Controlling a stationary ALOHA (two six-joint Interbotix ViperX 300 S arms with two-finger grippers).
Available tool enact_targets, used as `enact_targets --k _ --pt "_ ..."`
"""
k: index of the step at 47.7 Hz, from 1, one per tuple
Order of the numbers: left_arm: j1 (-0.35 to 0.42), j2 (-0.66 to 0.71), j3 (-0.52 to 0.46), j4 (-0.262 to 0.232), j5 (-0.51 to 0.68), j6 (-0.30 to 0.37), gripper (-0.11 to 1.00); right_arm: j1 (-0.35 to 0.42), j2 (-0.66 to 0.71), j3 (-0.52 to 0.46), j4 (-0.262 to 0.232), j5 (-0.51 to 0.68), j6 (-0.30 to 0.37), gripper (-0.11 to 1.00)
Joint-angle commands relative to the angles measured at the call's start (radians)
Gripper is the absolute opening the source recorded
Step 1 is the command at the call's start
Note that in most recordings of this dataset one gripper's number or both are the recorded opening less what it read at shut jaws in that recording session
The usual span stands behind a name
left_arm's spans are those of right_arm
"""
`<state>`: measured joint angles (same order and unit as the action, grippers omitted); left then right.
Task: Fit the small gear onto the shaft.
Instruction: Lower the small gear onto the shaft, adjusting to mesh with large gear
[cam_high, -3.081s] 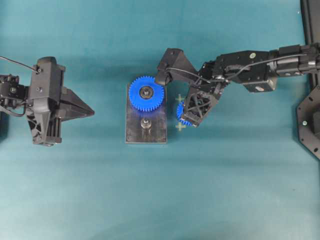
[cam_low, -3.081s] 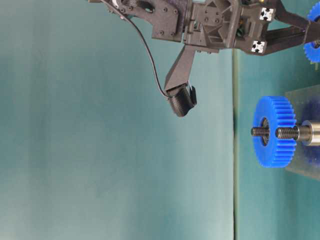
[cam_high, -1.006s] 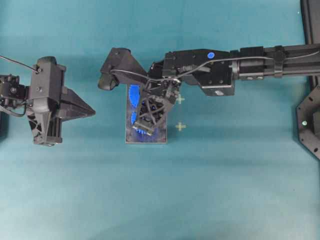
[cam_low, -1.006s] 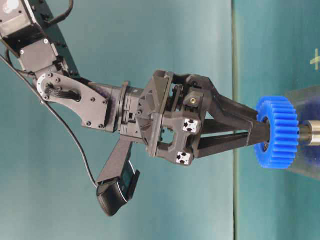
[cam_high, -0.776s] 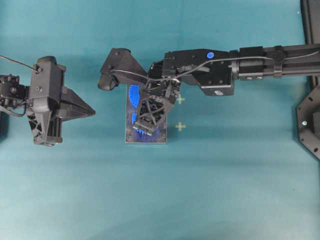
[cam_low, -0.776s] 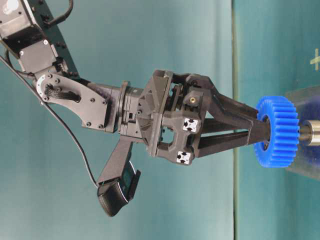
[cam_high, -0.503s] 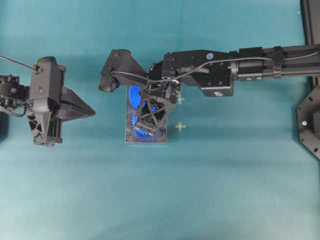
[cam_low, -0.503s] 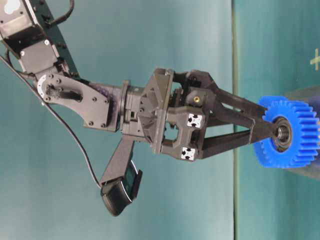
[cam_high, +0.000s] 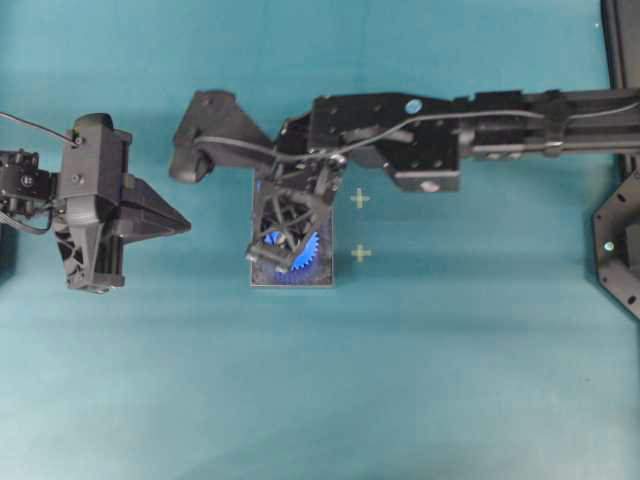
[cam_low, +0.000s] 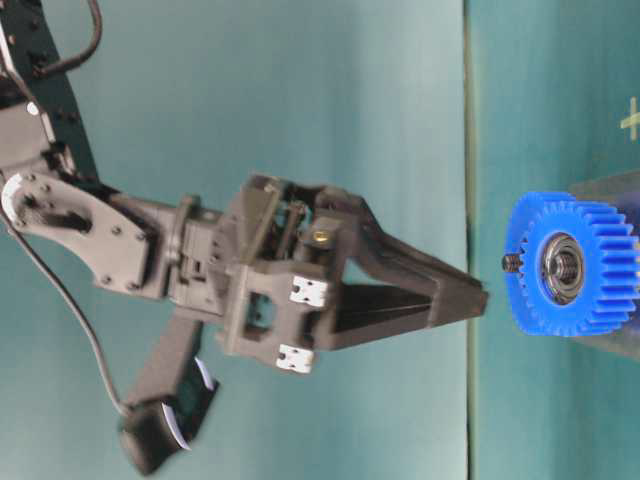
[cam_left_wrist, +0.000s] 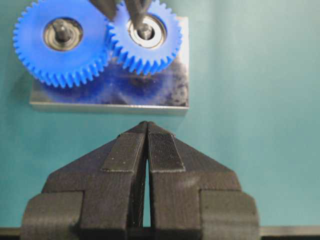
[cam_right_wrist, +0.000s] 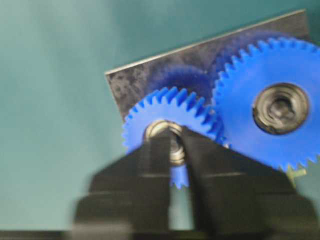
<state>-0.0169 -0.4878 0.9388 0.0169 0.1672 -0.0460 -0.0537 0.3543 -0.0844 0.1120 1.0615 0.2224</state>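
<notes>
Right pincer (cam_low: 478, 297): seen closed, its two fingers drawn almost together with only a thin slit between them, nothing held; in the table-level view its tip was seen apart from the gear face, to the left of it in the frame.
Right pincer, overhead: placed over the lower half of the plate, near frame centre (cam_high: 283, 252); the arm was stretched in from the right edge.
Right pincer, own wrist view: the blurred fingers (cam_right_wrist: 159, 150) were shown across the centre of the small gear; contact could not be told.
Left pincer (cam_left_wrist: 147, 131): seen closed and empty, fingers pressed together, held above the desk just below the plate's near edge in its own view; at the left of the overhead frame (cam_high: 185, 224), well apart from the plate.
Small gear (cam_left_wrist: 145, 37): sitting tilted on the shaft with the shaft (cam_left_wrist: 145, 33) showing through its metal-ringed centre hole; its teeth were meshed with those of the larger gear.
Larger gear (cam_left_wrist: 61, 42): placed on the same plate, at the upper left of the left wrist view, touching the small gear.
Plate (cam_left_wrist: 165, 95): grey metal, laid on the teal desk (cam_high: 450, 380), blue reflections seen on its surface.
Desk marks: two pale crosses (cam_high: 360, 199) seen just right of the plate.
</notes>
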Motion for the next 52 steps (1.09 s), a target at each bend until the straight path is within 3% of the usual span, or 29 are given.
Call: enact_targets --k 1,9,21,33,52 --pt "-0.002 -0.003 -0.012 0.003 -0.008 -0.002 0.00 -0.002 0.006 -0.023 0.002 -0.002 -0.015 0.07" --pt "-0.002 -0.003 -0.012 0.003 -0.009 -0.002 0.00 -0.014 0.031 -0.021 -0.005 -0.009 -0.008 0.01" --pt "-0.002 -0.003 -0.009 0.003 -0.017 -0.002 0.00 -0.037 0.018 -0.005 -0.063 0.021 0.012 0.01" --pt "-0.002 -0.003 -0.009 0.003 -0.017 -0.002 0.00 -0.041 -0.018 0.074 -0.064 0.026 0.051 0.01" --pt "-0.002 -0.003 -0.008 0.002 -0.018 -0.002 0.00 0.058 -0.150 0.201 -0.066 0.015 0.176 0.01"
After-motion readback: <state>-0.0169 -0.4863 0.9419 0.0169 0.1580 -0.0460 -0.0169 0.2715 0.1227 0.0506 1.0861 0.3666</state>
